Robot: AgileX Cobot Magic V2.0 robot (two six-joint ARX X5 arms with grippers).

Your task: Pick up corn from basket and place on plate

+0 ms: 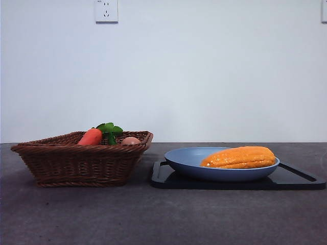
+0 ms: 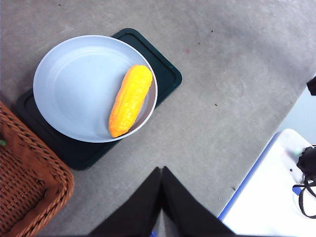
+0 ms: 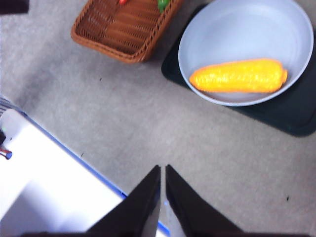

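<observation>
The front view looks level and close across the table; both wrist views look down from high, sharing the plate [image 2: 74, 89].

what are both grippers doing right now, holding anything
Left gripper: shut, holding nothing.
Right gripper: shut, holding nothing.
</observation>
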